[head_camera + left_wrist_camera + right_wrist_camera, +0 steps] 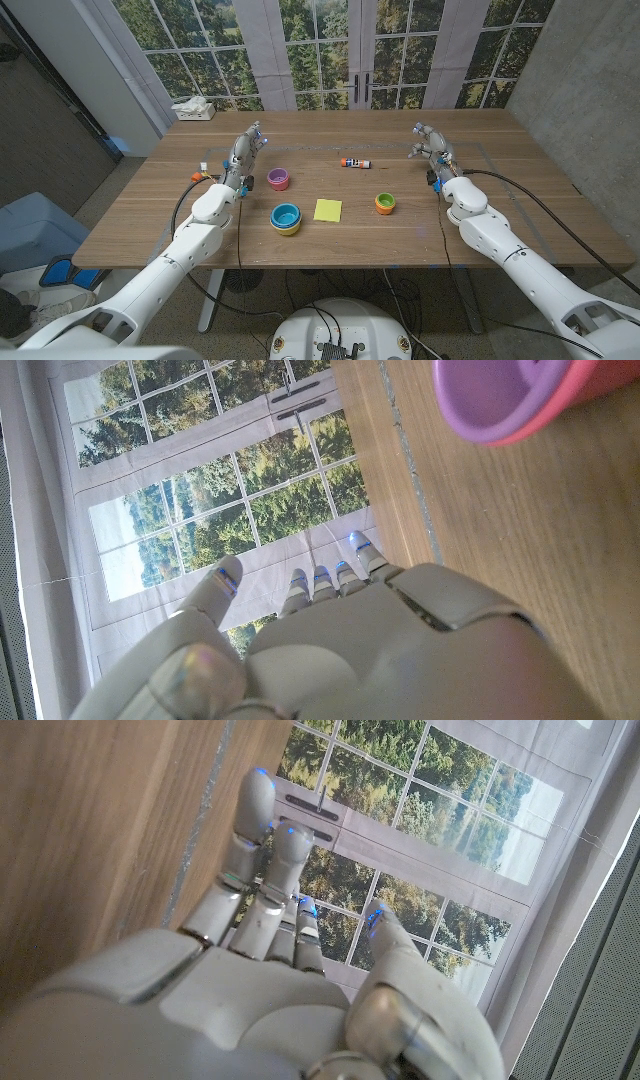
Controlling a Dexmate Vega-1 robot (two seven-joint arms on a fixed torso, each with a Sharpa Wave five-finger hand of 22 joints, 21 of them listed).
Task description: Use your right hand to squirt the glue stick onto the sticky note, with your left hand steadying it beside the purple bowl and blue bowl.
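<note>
My right hand (428,143) waits empty, fingers loosely spread, near the table's far right; my left hand (245,148) is empty too, beside the purple bowl (279,179). The glue stick (354,162) lies on its side, well apart from both hands. It looks light, rigid and smooth, likely to roll, so I'd pinch it mid-barrel. The note (327,210), just beside the blue bowl (285,217), looks flimsy.

A wooden table (330,235) is set before a cloth backdrop printed with tall white-framed windows (330,40) and green trees in daylight. Grey walls (590,80) are seen at both sides. A blue chair (35,235) is placed at left.
</note>
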